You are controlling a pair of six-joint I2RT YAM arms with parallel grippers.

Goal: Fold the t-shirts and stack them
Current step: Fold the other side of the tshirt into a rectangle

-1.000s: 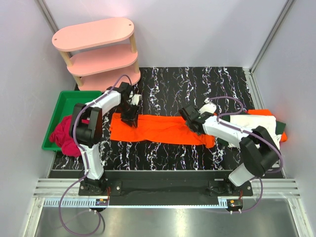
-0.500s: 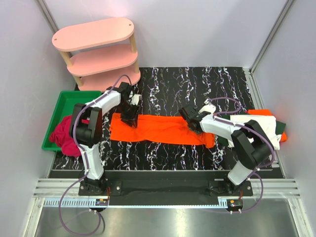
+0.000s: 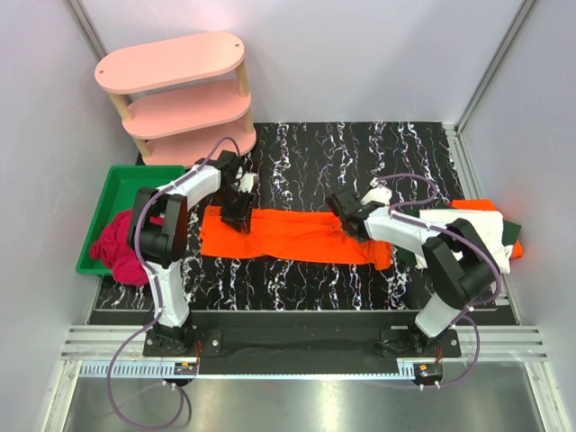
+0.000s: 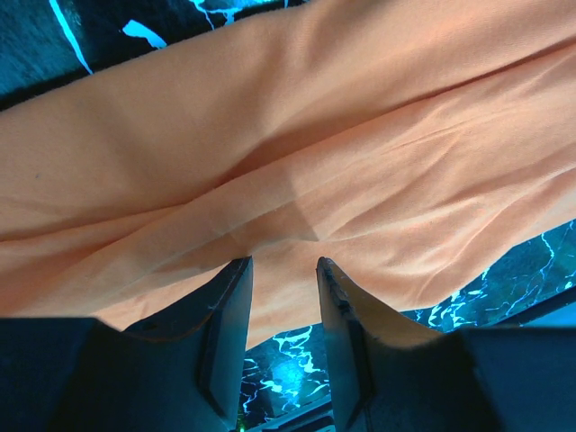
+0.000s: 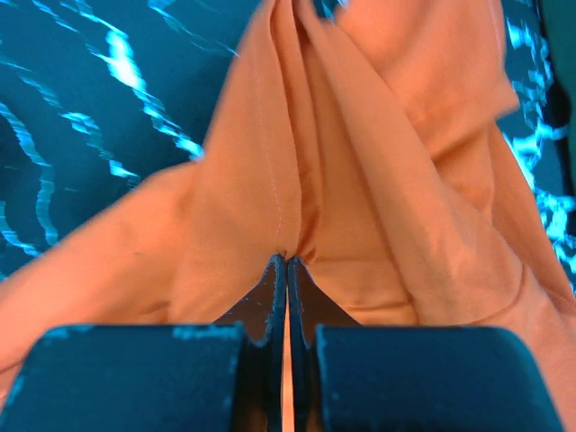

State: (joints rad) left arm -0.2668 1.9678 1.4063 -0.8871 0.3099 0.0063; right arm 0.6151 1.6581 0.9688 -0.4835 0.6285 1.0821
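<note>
Lying stretched out as a long, loosely folded strip, the bright orange t-shirt [image 3: 297,236] runs left to right across the black marbled table [image 3: 306,162], with one arm at each end of it.

The left gripper [image 3: 236,214] is down at the shirt's left end, near the back edge. In the wrist view its fingers [image 4: 229,301] are parted with a modest gap between them. The tips sit right at the orange cloth, and nothing is pinched between them as far as the view shows.

The right gripper [image 3: 354,225] is over toward the shirt's right end. Its wrist camera shows the fingers [image 5: 273,288] squeezed flat together, with a ridge of orange fabric caught right at the tips. The cloth bunches up into folds there and fans away from the pinch.

Off at the right edge of the table sits a pile of other shirts. A white t-shirt [image 3: 468,225] is on top, a dark green t-shirt [image 3: 513,232] peeks out from underneath, and another orange t-shirt [image 3: 475,205] shows at the back of the pile.

On the left, a green bin [image 3: 121,191] holds a crumpled magenta cloth [image 3: 112,245]. A pink shelf unit [image 3: 175,90] stands at the back left.
</note>
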